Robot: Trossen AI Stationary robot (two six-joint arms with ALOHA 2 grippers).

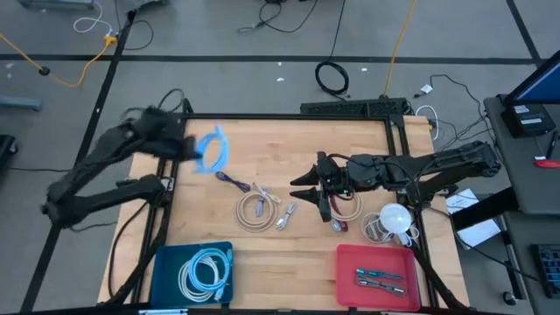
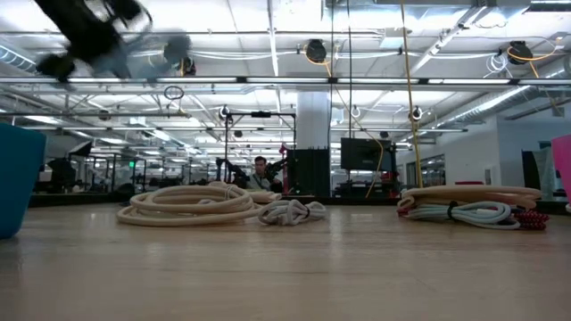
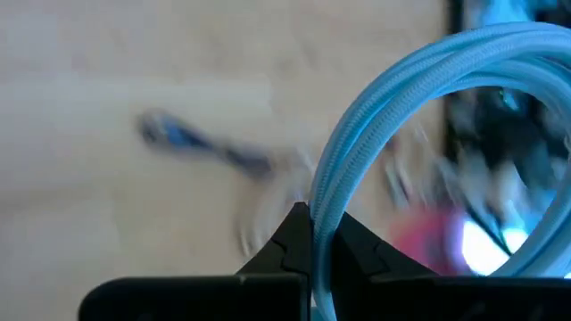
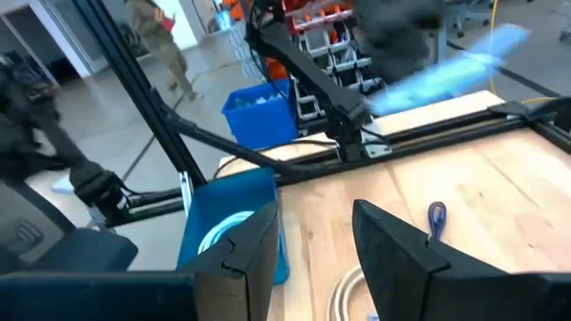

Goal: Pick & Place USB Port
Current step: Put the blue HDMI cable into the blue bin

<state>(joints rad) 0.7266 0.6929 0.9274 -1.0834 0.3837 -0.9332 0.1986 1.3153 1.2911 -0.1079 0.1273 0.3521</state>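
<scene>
A light blue cable coil (image 1: 213, 149) hangs in the air over the table's far left part, held by my left gripper (image 1: 189, 147). The left wrist view shows the gripper (image 3: 319, 234) shut on the coil's loop (image 3: 401, 98). In the low view that arm is a dark blur at the top left (image 2: 89, 31). My right gripper (image 1: 306, 185) hovers open over the table's middle, next to a cream cable coil (image 1: 255, 210). Its fingers (image 4: 393, 245) hold nothing. A short cable with a blue-purple plug (image 1: 232, 180) lies flat on the wood. My left gripper pinches the blue coil between its two fingers at one spot of the loop's rim (image 3: 326, 201), with several strands together. The rest of the loop stands out beyond the fingertips. The coil is lifted clear of the table.
A blue bin (image 1: 162, 276) at the near left holds pale blue cables. A red bin (image 1: 346, 280) at the near right holds long, slim things. Cream and white coils (image 1: 389, 223) lie near the right arm. More coils (image 2: 473, 207) show in the low view.
</scene>
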